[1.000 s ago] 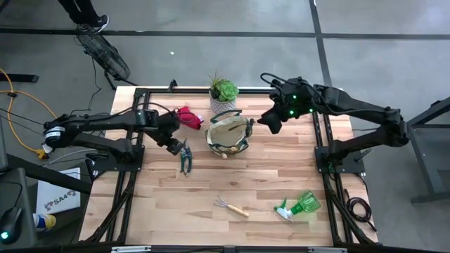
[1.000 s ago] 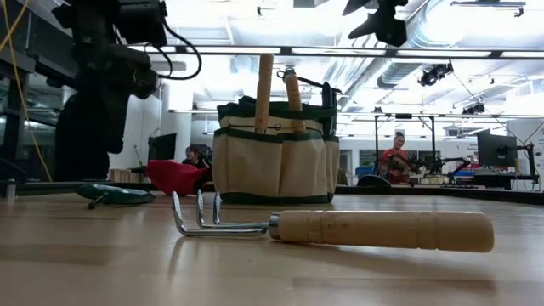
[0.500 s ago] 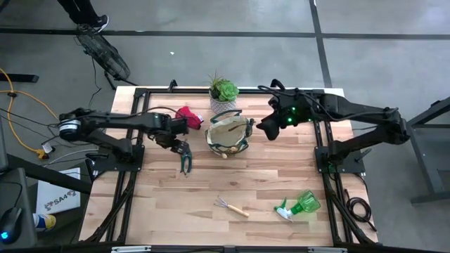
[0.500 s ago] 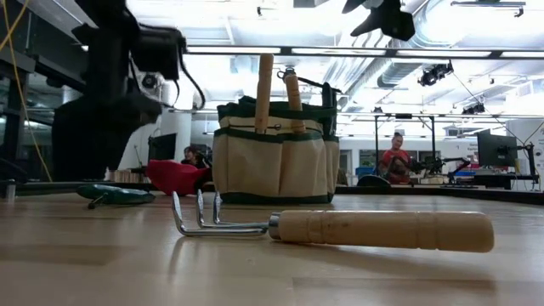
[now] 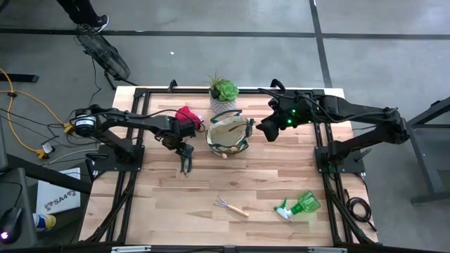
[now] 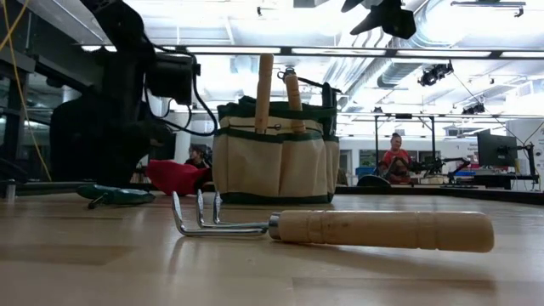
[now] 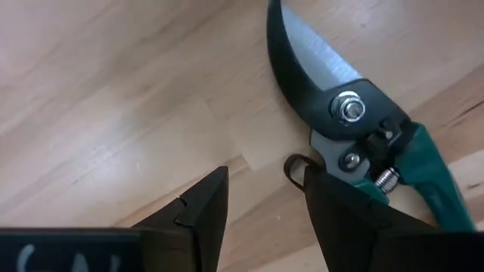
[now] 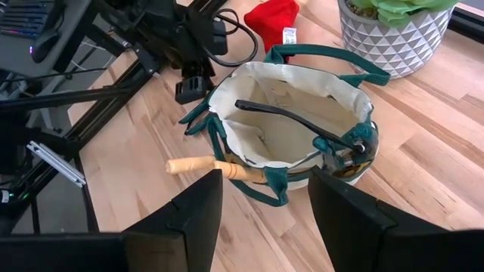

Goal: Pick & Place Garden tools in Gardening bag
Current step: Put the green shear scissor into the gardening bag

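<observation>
The bag (image 5: 228, 135) stands upright at the back centre of the table (image 5: 232, 183), close in front of the white plant pot (image 5: 223, 96) at the back edge; two wooden handles stick up out of its pockets in the low view, and the right wrist view shows a dark pair of shears (image 8: 302, 125) lying across its open mouth. The red glove (image 5: 186, 116) lies just left of the bag, near the back. A second pair of shears (image 5: 185, 161) with green handles lies flat on the wood left of the bag and forward of it. The front half of the table holds only the hand rake (image 5: 231, 206) near the centre and the green spray bottle (image 5: 299, 206) toward the front right, both well apart from the bag, with bare wood between them and around them. The left gripper (image 5: 183, 148) reaches in from the left side and hangs low over the blade end of the green-handled shears; its fingers stand apart and empty, the blade just beside one fingertip (image 7: 344, 219) without contact that I can confirm. The right gripper (image 5: 268, 130) hovers just right of the bag's rim, raised off the table, angled toward the bag, fingers apart, holding nothing.
</observation>
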